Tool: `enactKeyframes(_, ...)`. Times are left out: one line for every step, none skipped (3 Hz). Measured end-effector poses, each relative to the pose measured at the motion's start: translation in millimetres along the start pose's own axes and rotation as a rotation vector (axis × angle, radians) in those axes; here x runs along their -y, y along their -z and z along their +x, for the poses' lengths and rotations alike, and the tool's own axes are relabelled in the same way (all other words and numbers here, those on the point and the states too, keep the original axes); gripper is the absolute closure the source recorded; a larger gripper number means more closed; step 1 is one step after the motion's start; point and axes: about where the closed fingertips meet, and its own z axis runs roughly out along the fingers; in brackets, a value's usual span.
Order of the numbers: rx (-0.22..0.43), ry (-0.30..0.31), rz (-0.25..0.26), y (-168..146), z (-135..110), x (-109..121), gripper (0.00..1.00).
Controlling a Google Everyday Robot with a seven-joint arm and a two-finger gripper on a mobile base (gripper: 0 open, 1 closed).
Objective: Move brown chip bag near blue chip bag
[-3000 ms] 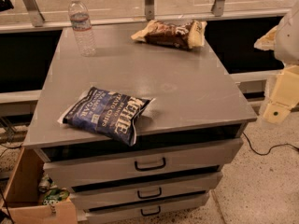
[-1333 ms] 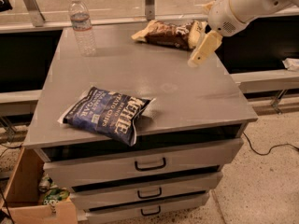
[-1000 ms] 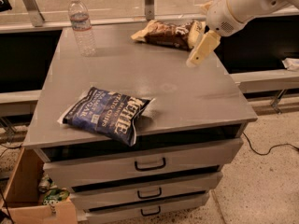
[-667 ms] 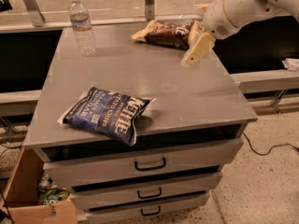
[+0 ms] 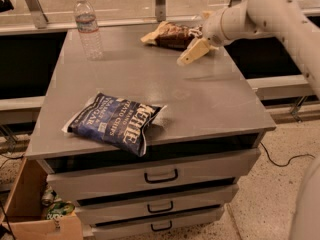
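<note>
- Tool (image 5: 189, 55): over the far right of the bench (image 5: 215, 96), just in front of the brown chip bag (image 5: 169, 34). Spread wide open.
- Brown chip bag: far edge, apparently not held.
- Blue chip bag (image 5: 117, 123): front left, well apart.
- Step, as I judge it: reaching for the grasp.
- Next: I must pinch the brown bag, then carry it forward-left.

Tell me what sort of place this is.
Likely an office or lab workspace: grey drawer cabinet, cardboard box on a speckled floor. The gripper hangs by the brown bag.
</note>
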Motion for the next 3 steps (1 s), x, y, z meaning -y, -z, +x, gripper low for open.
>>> enactKeyframes(0.038,-0.055,0.074,-22,19,26,0.0)
enactKeyframes(0.065,-0.089,0.133,-36,34,49,0.0)
enactKeyframes(0.069,-0.094,0.185,-43,43,69,0.19)
